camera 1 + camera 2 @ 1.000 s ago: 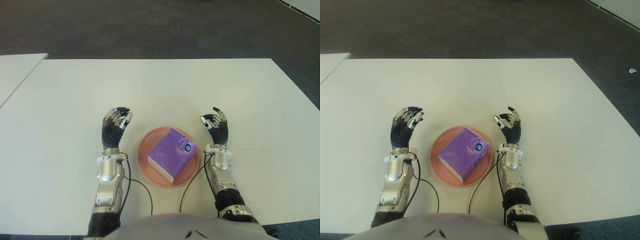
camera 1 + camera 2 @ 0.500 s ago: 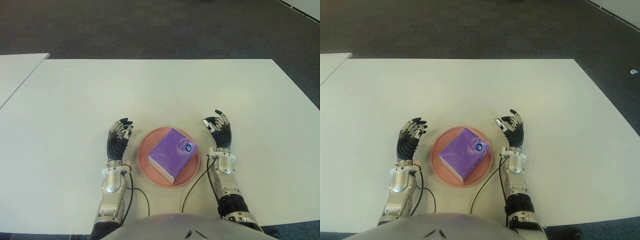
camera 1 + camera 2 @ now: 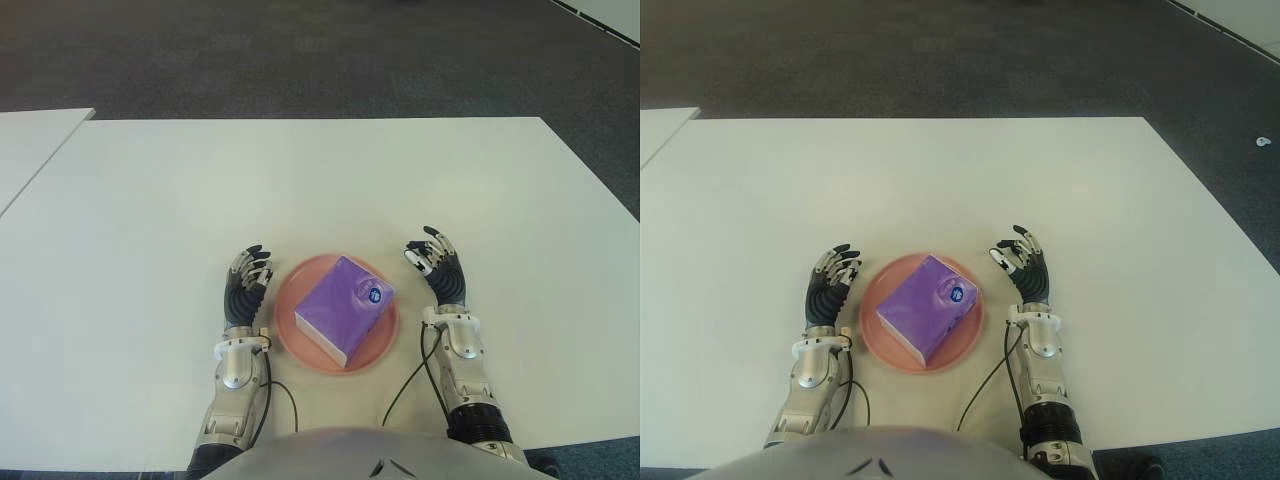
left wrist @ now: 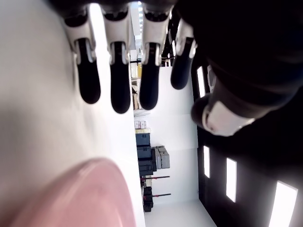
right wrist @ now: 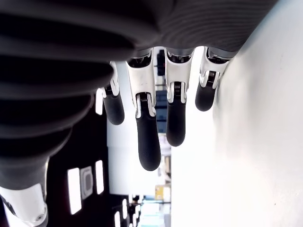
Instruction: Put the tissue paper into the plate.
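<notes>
Left hand (image 3: 245,283), right hand (image 3: 438,264): unclenched, empty.

A white table (image 3: 330,180) fills the middle of the scene. Dark grey carpet (image 3: 300,55) runs from 10 to 2 o'clock. A second white tabletop (image 3: 30,140) shows at 9 o'clock.

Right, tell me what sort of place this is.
Probably an office or lab workspace: a large plain white table on dark grey carpet, with a second white table alongside. The left wrist view shows stacked equipment cases in the background.
</notes>
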